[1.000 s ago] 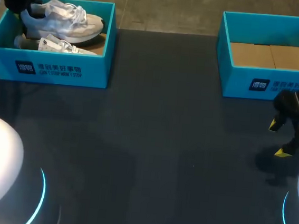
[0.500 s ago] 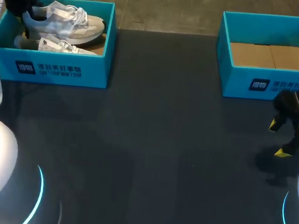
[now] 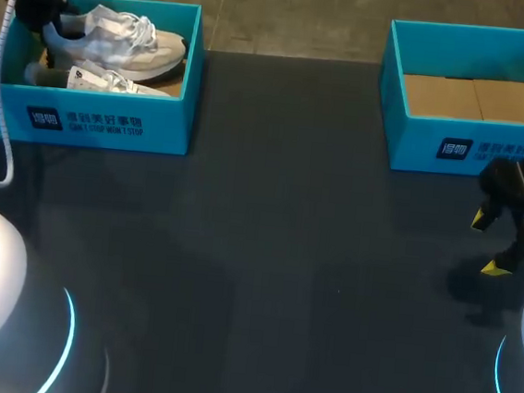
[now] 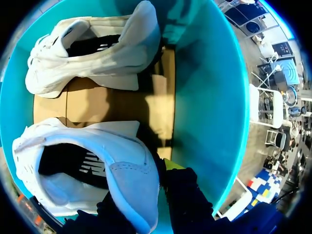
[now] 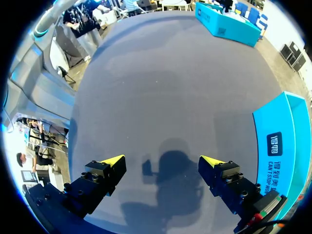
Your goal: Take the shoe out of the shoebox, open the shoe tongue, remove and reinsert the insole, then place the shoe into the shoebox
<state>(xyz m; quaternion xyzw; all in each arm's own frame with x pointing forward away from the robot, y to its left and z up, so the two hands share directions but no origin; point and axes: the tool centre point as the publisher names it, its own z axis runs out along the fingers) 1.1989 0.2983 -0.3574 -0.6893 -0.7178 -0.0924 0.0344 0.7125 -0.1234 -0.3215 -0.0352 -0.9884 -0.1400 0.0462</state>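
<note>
Left gripper (image 4: 141, 195) clamps padded white shoe (image 4: 92, 170) (cardboard shoebox (image 4: 204, 97)).

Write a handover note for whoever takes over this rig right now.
Left claw: shut on the heel of the white sneaker, which is being lowered back into the left shoebox. The second sneaker lies beside it in the box.
Right claw: open, empty, over the table near the right shoebox, which shows only its cardboard floor.
Done: sneaker gripped.
Left: set the sneaker down in the left shoebox, let go and withdraw.
</note>
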